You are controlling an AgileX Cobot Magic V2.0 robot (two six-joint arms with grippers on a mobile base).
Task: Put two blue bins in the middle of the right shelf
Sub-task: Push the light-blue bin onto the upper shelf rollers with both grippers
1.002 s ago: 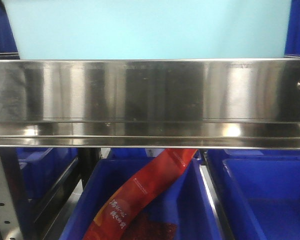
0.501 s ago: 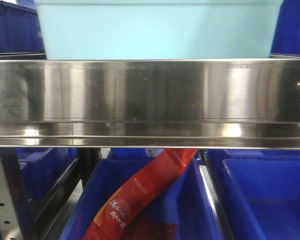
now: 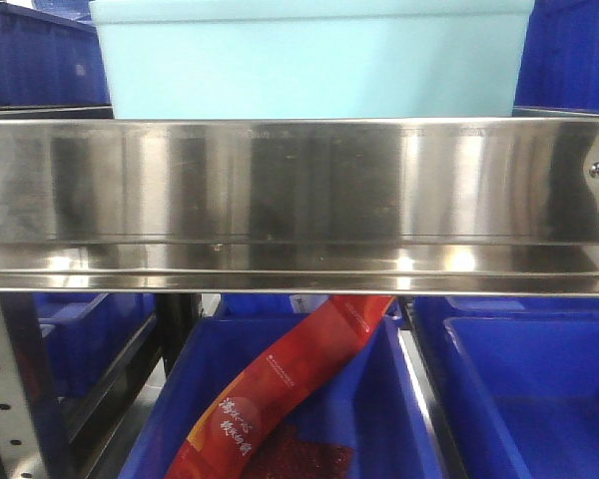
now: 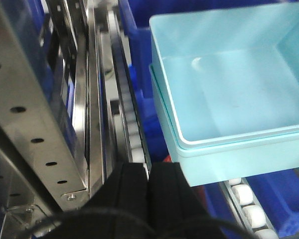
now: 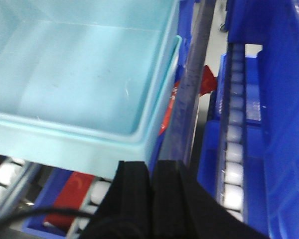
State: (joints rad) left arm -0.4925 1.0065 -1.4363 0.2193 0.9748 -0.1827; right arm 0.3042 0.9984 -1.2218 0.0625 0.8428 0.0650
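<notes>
Two pale blue bins (image 3: 309,60) sit nested one inside the other on the right shelf, behind its shiny steel front rail (image 3: 299,200). The left wrist view shows the pair (image 4: 229,89) empty and resting on roller tracks. My left gripper (image 4: 148,167) is shut with nothing in it, just before the bins' near left corner. My right gripper (image 5: 150,164) is also shut and empty, just before the near right corner of the bins (image 5: 74,84). I cannot tell whether either gripper touches the bins.
Dark blue crates (image 3: 529,389) fill the tier below; the middle one (image 3: 175,399) holds a red packet (image 3: 280,384). More dark blue crates (image 3: 30,60) flank the pale bins. White roller tracks (image 4: 132,129) (image 5: 234,139) and a perforated upright (image 4: 25,124) run alongside.
The pale blue bins have slid back, away from the front rail and deeper into the shelf; they look smaller and their top rim now shows.
</notes>
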